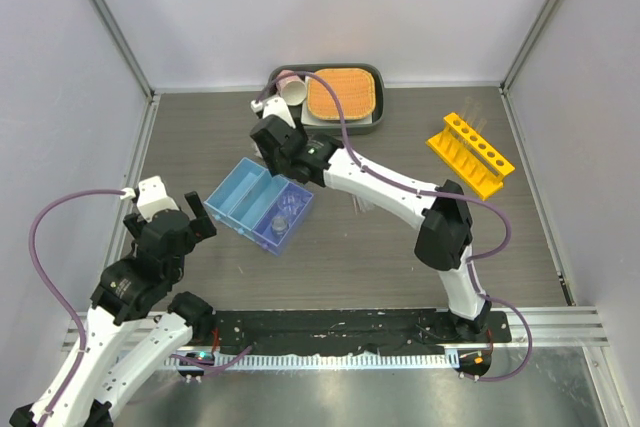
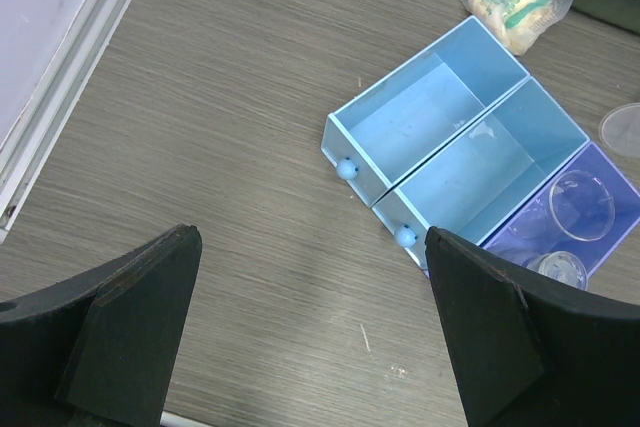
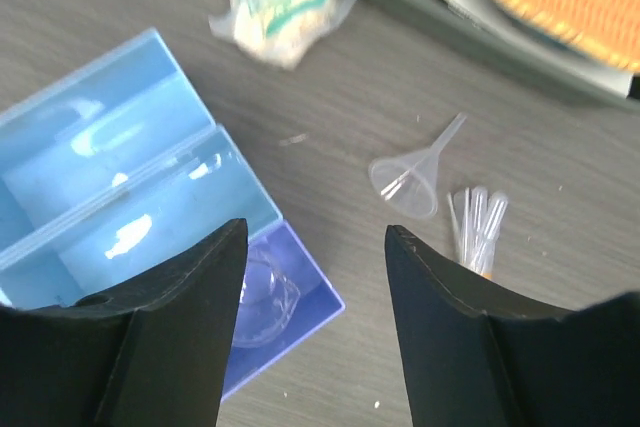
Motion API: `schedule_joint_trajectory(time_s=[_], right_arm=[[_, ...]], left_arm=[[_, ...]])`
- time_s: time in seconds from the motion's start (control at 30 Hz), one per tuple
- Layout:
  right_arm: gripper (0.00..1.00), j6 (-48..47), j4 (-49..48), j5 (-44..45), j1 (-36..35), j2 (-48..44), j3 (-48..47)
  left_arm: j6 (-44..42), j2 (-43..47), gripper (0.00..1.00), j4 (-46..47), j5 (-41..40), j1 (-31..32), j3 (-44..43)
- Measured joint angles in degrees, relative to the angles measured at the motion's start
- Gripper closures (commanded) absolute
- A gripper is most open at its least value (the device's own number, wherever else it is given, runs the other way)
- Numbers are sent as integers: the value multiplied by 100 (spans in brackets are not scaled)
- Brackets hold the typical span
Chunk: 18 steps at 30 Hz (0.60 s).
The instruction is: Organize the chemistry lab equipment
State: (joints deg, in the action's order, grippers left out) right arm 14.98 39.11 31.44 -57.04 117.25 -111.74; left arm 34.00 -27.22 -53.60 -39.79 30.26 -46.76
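While the right arm stretches over the blue tray, right pincer and left pincer both gape empty.

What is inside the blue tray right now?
In the blue tray, clear beakers lie in the darker end compartment; the other two look empty. The left fingers hide that compartment's near corner.

walls: plain pale lilac panels | corner posts: grey metal | table: dark grey woodgrain top | light: soft, even
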Motion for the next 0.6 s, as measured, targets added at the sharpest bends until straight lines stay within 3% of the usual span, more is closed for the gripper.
schedule_joint_trajectory(time_s=[0.27, 0.6], right_arm=[[31, -44, 2, 0, 264, 442, -1228], [30, 542, -369, -540, 813, 1604, -1362]], left_arm=[[0, -17, 0, 0, 0, 0, 0], [-13, -17, 0, 2, 2, 0, 0]])
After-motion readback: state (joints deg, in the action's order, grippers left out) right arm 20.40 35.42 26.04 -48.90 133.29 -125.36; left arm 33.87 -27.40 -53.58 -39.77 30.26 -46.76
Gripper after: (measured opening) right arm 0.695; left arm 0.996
